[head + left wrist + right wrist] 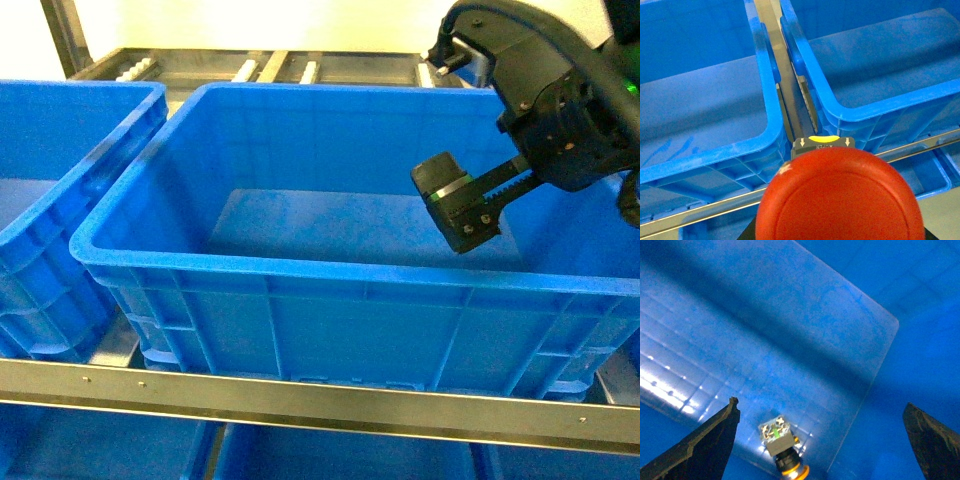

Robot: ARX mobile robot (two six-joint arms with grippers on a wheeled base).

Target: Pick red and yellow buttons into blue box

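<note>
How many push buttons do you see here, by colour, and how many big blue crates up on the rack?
Red buttons: 1
Yellow buttons: 0
Blue crates on the rack: 3, the middle crate, the left crate and the right crate
Total: 4

A metal rack (300, 395) of silver rails carries the crates. The blue box (300, 270) sits on it in the middle, a second blue crate (60, 200) just beside it on the left, a narrow gap between their rims. More blue bins (100, 450) show below the front rail.
</note>
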